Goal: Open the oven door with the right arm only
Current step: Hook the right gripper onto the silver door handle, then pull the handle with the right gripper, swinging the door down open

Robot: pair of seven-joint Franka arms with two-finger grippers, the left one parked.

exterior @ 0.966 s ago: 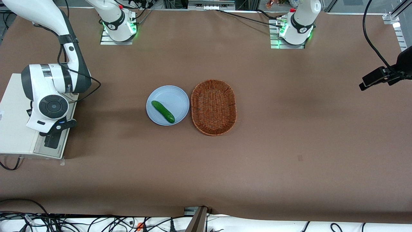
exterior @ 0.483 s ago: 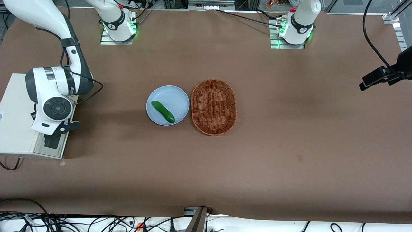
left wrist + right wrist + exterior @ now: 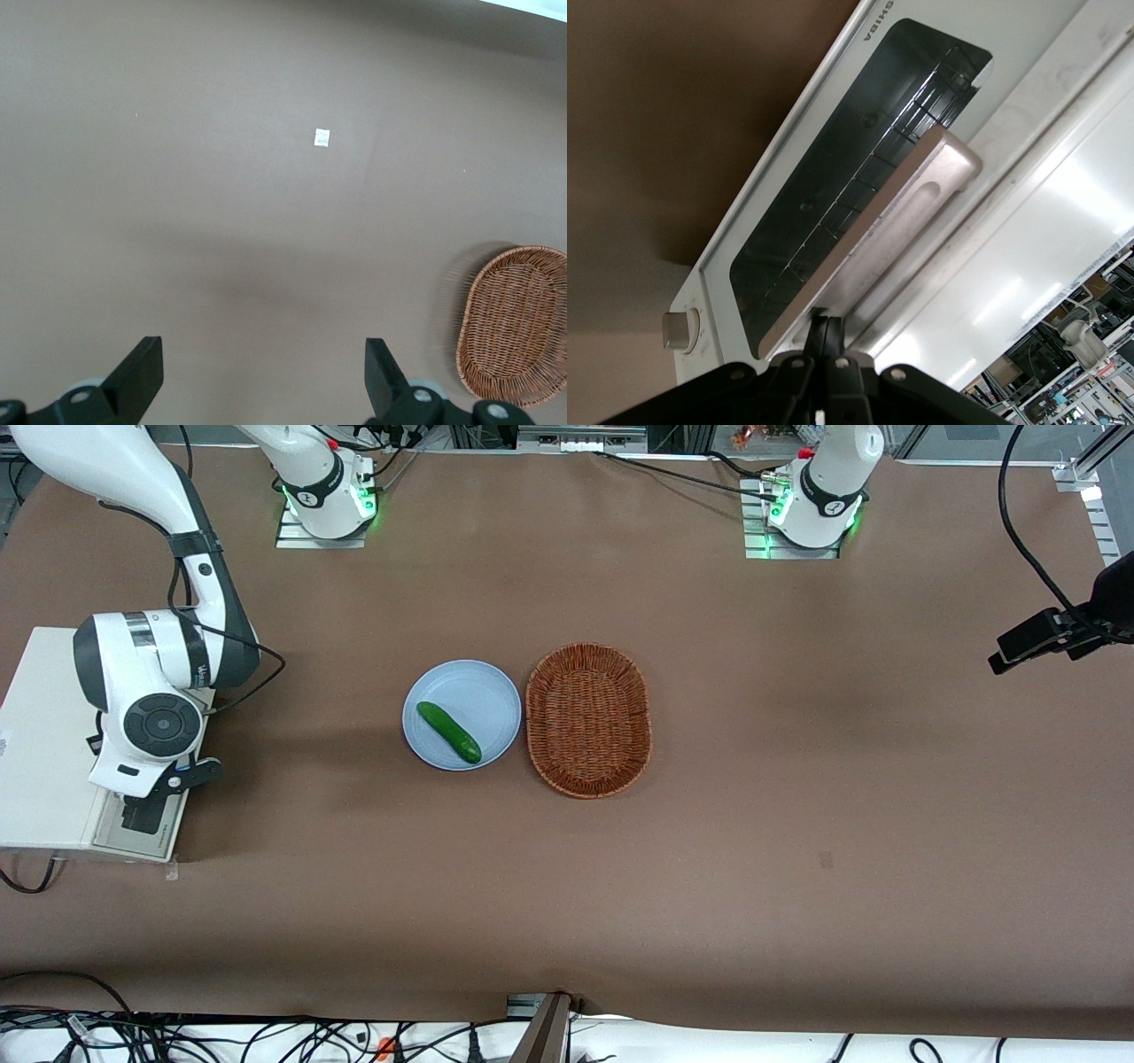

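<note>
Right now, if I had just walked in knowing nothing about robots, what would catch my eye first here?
Probably the big white right arm bent over the cream toaster oven at the working arm's end of the table, its black gripper shut, right at the oven door's silver bar handle. Mid-table, a green cucumber lies on a pale blue plate, beside a wicker basket.

One toaster oven (image 3: 44, 744) with one oven door (image 3: 850, 221), one gripper (image 3: 827, 341) above its handle, one blue plate (image 3: 483, 691), one cucumber (image 3: 449, 732), one wicker basket (image 3: 587, 719), one brown table (image 3: 797, 779).
</note>
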